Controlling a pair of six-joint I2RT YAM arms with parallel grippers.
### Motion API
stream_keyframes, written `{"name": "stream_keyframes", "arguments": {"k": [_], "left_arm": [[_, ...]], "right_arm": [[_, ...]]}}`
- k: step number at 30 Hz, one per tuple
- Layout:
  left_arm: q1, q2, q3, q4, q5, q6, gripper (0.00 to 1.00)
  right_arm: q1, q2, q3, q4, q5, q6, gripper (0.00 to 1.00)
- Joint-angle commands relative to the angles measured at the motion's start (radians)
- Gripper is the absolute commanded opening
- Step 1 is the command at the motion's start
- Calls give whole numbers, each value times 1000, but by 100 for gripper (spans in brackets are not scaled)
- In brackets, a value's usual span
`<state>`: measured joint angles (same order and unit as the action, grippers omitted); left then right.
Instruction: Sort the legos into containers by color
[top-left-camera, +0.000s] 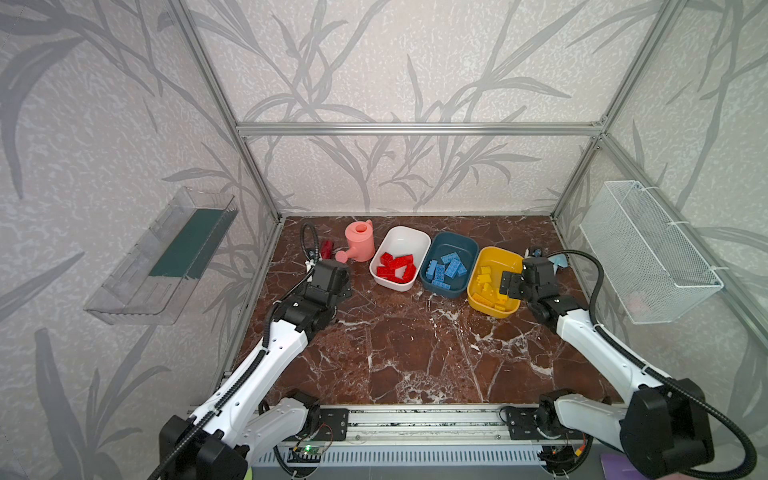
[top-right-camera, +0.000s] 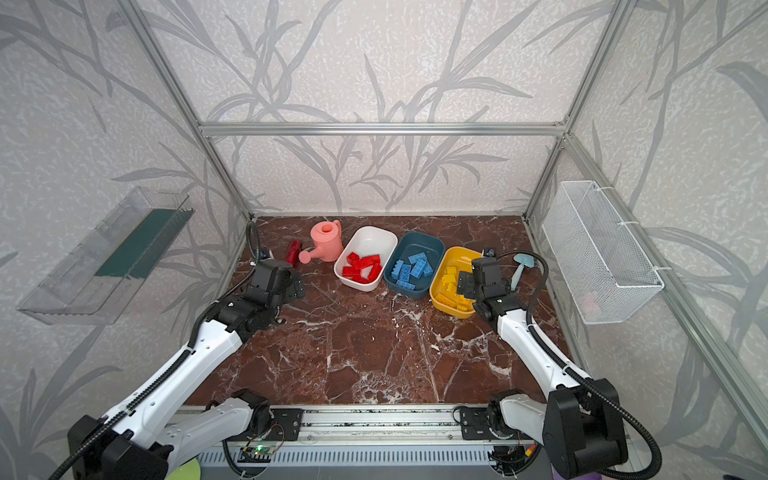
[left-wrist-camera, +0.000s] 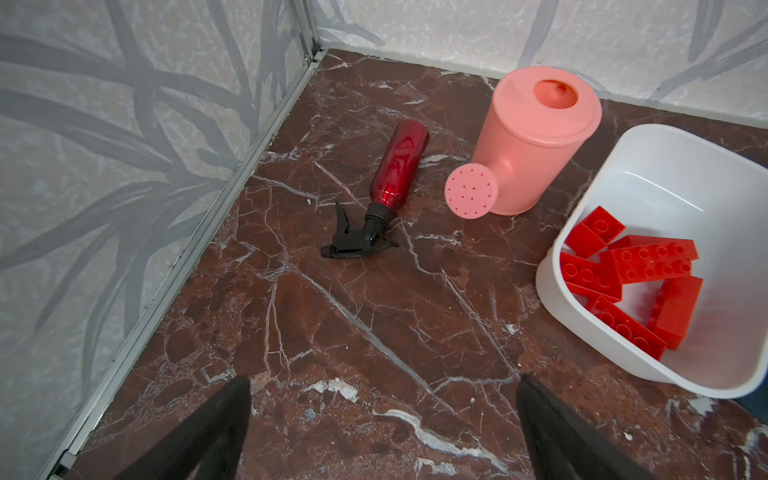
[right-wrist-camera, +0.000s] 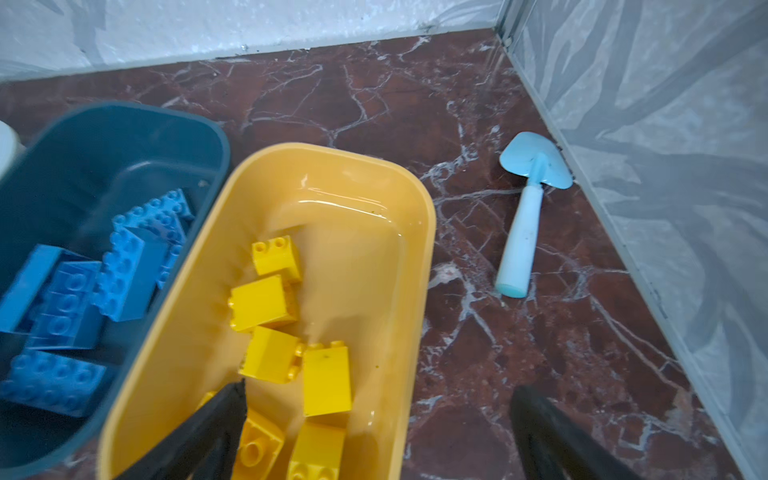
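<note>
Three tubs stand in a row at the back of a red-brown marble tabletop (top-left-camera: 415, 353). The white tub (top-left-camera: 401, 239) holds the red legos (top-left-camera: 397, 268), the teal tub (top-left-camera: 453, 241) the blue legos (top-left-camera: 449, 268) and the yellow tub (top-left-camera: 496, 255) the yellow legos (top-left-camera: 488, 289), each pile too jumbled to count. One pink watering can (top-left-camera: 360, 241), one red spray bottle (left-wrist-camera: 399, 162) and one blue trowel (right-wrist-camera: 523, 232) sit near the papered walls, and open marble fills the front. The left gripper (left-wrist-camera: 384, 380) hangs spread and empty over bare marble. The right gripper (right-wrist-camera: 378, 387), also spread and empty, straddles the yellow tub's rim.

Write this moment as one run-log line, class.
red legos: white tub | blue legos: teal tub | yellow legos: yellow tub | left gripper: open, empty | right gripper: open, empty, above yellow tub
</note>
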<state>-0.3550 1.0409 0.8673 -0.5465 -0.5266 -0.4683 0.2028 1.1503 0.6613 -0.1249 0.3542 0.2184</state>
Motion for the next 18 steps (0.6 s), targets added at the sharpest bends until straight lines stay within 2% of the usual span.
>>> {"name": "stream_keyframes", "arguments": {"k": [1, 4, 7, 11, 13, 16, 18], "left_arm": [[74, 19, -65, 177, -123, 60, 99], [183, 88, -124, 298, -70, 82, 99], [273, 186, -138, 359, 3, 68, 99], [297, 217, -274, 686, 56, 226, 99], [298, 270, -280, 747, 86, 288, 99], [299, 357, -279, 829, 167, 363, 98], [300, 393, -303, 931, 224, 399, 98]], "right_arm": [[-3, -78, -151, 332, 76, -162, 99], [-3, -130, -325, 645, 50, -246, 99], [-15, -67, -409, 856, 65, -288, 99], [-30, 127, -421, 1017, 57, -300, 99], [-28, 199, -447, 1183, 53, -330, 99], [-42, 142, -386, 970, 1, -294, 99], [-49, 145, -389, 980, -35, -281, 99]]}}
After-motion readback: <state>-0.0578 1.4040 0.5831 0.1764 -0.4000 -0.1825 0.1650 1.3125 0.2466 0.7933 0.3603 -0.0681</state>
